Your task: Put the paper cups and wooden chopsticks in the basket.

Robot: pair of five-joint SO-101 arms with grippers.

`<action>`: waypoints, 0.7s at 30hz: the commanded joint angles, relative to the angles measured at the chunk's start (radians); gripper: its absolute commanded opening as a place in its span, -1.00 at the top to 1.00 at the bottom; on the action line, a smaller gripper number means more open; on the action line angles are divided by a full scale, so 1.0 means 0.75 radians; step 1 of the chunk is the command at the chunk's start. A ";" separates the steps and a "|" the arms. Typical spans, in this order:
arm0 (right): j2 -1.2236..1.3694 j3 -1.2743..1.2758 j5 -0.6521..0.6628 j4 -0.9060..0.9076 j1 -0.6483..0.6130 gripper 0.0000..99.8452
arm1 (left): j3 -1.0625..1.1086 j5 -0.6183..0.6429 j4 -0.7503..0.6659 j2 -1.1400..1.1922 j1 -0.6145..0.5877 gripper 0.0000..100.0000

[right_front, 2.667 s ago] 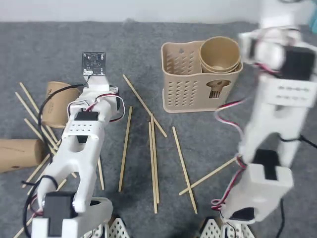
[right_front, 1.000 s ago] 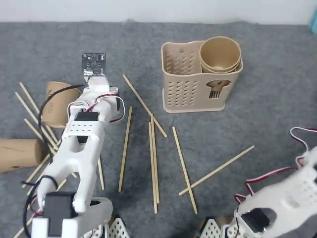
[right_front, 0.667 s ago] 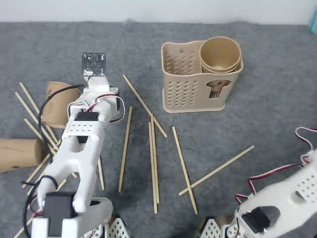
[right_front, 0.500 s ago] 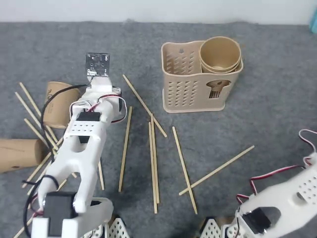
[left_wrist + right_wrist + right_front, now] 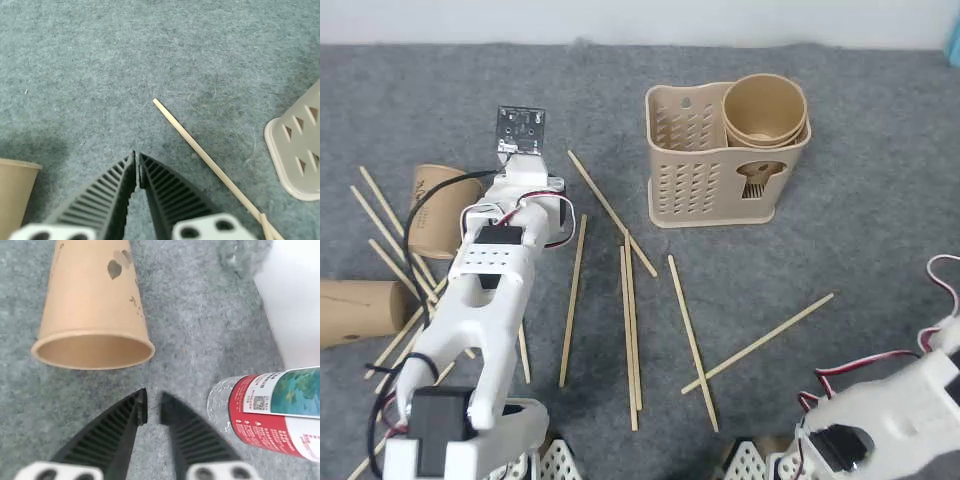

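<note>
Bottle label [image 5: 278, 401] carries a square code; its small print is unreadable.

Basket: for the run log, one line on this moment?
basket: cups inside | left hand: shut, empty | right hand: slightly open, by lying cup

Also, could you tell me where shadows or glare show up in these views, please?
High view: even light, no glare, only faint shadows along the left arm and basket. Left wrist view: a dark shadow patch on the carpet beside the paper cup. Right wrist view: soft shadow by the lying cup.
</note>
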 commanded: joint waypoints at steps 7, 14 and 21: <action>0.116 -0.082 0.131 -0.339 -0.095 0.46 | -0.003 -0.010 -0.033 -0.006 0.010 0.98; 0.351 -0.084 0.131 -0.680 -0.169 0.62 | -0.003 -0.010 -0.033 -0.006 0.010 0.98; 0.242 -0.084 0.123 -0.523 -0.165 0.98 | -0.003 -0.010 -0.033 -0.006 0.010 0.98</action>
